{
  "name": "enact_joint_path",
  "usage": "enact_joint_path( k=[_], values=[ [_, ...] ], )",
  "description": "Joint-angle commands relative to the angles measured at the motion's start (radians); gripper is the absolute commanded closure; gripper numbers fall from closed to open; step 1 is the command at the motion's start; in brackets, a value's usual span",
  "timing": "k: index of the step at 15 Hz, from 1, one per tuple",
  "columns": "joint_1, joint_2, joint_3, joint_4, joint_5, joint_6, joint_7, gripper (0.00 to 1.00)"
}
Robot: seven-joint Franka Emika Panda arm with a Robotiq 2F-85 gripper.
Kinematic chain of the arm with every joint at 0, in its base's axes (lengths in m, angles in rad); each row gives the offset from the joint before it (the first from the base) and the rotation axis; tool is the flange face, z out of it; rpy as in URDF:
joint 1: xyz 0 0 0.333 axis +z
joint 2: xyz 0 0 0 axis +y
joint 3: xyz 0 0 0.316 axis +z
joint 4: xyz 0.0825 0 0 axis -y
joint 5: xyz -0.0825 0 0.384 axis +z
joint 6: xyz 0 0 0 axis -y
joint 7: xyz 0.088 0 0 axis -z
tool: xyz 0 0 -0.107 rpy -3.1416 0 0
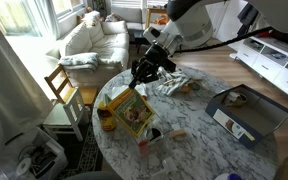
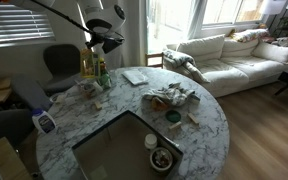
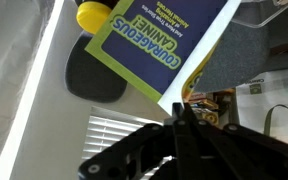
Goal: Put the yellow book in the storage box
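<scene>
- The tool (image 1: 144,78) was pinched on one edge of the yellow book (image 1: 132,112), which hung tilted below it, just over the counter (image 1: 199,150).
- The storage box (image 1: 246,112) stood well apart from the tool, across the counter.
- Risk, as judged: so narrow an edge grip could let the book swing or slip out.
- Risk, as judged: the hanging book could catch the counter.

Home living room: sofa (image 2: 229,52), marble table (image 2: 209,135)

Both exterior views overlook the round table (image 1: 199,135).
</scene>
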Motion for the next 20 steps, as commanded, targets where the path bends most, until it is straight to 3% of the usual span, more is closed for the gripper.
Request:
enact_joint_path(
  k=[1, 20],
  values=[
    [-0.021, 0.069, 0.021, 0.083, 0.001, -0.031, -0.067, 1.0],
    [-0.029, 0.221, 0.072, 0.187, 0.104, 0.097, -0.234, 1.0]
  ],
)
